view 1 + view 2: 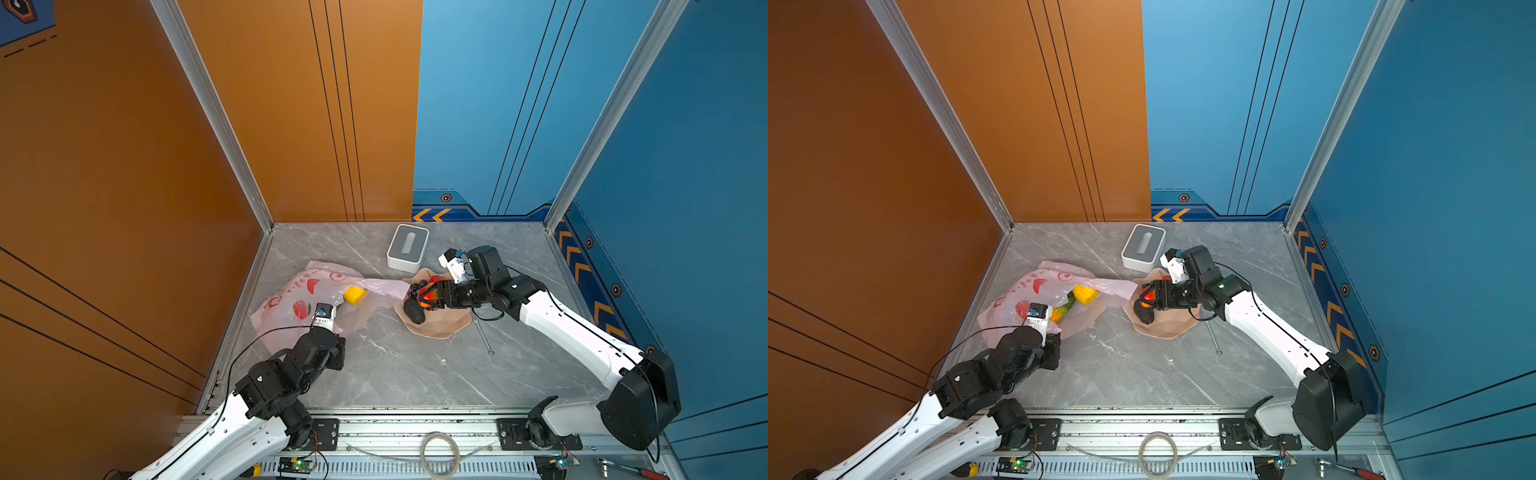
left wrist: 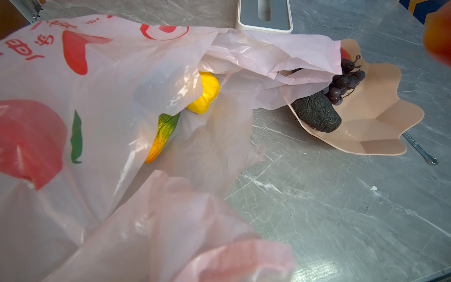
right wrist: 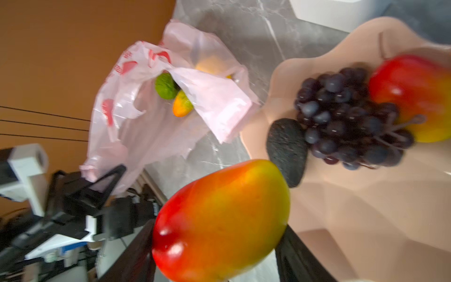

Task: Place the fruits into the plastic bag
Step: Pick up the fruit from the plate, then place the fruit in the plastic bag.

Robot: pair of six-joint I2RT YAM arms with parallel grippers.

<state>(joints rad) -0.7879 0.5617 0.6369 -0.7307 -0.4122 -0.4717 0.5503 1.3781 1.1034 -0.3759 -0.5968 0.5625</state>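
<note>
The pink plastic bag (image 1: 291,299) (image 1: 1025,291) lies crumpled at the left. Its mouth faces the peach plate (image 1: 446,326) (image 2: 380,117). A yellow fruit (image 1: 354,295) (image 2: 207,95), an orange-green one (image 2: 161,136) (image 3: 181,103) and a lime-green one (image 3: 166,85) sit inside it. My left gripper (image 3: 116,172) is shut on the bag's near edge, and pink film covers its jaws in the left wrist view. My right gripper (image 1: 428,298) (image 3: 219,244) is shut on a red-orange mango (image 3: 219,214) just above the plate. Grapes (image 3: 346,117), an avocado (image 1: 414,312) (image 3: 288,149) and a second mango (image 3: 415,97) lie on the plate.
A white-and-grey box (image 1: 407,247) (image 1: 1143,246) stands behind the plate, close to the right wrist. A thin metal wrench (image 1: 484,334) (image 2: 419,151) lies on the marble right of the plate. Orange wall on the left, blue wall on the right.
</note>
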